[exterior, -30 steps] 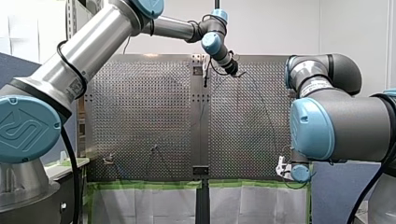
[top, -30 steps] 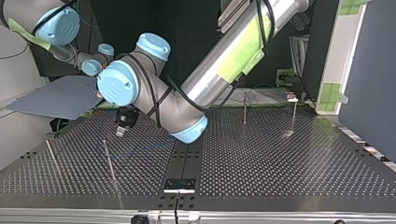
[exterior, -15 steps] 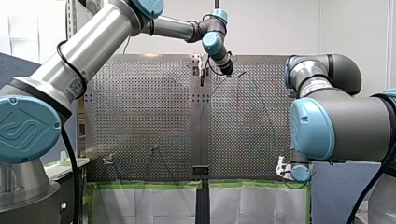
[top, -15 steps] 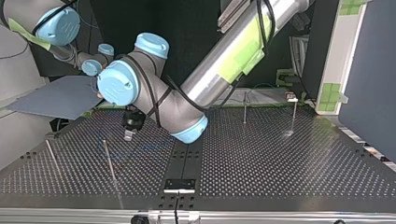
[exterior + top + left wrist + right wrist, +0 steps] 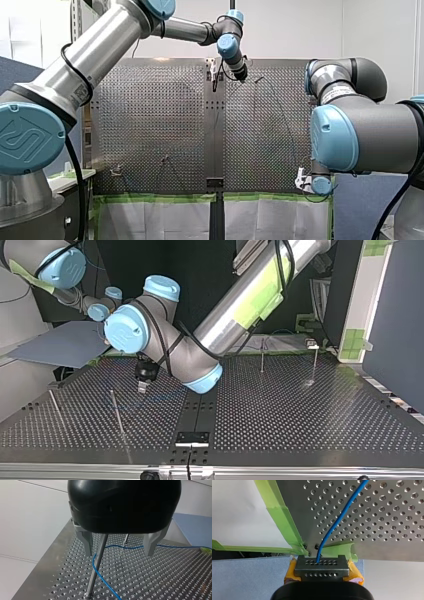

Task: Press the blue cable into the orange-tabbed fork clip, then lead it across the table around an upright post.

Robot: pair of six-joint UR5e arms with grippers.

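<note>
Two tips: w/ L gripper (image 5: 119,553) fingers apart by post (image 5: 96,565), lower gently onto blue cable (image 5: 135,547); w/ R gripper (image 5: 322,566) clamped on cable, feed slack.

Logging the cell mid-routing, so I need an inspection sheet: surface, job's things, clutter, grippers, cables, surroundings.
Surface: perforated metal table, green tape on its edge.
Job's things: blue cable bends partway around an upright post; fork clip not made out.
Clutter: nothing seen.
Grippers: left gripper open, holding nothing, that post just ahead; right gripper shut on the cable's end.
Cables: black arm cabling.
Surroundings: white wall; blue-grey board beside the table.
</note>
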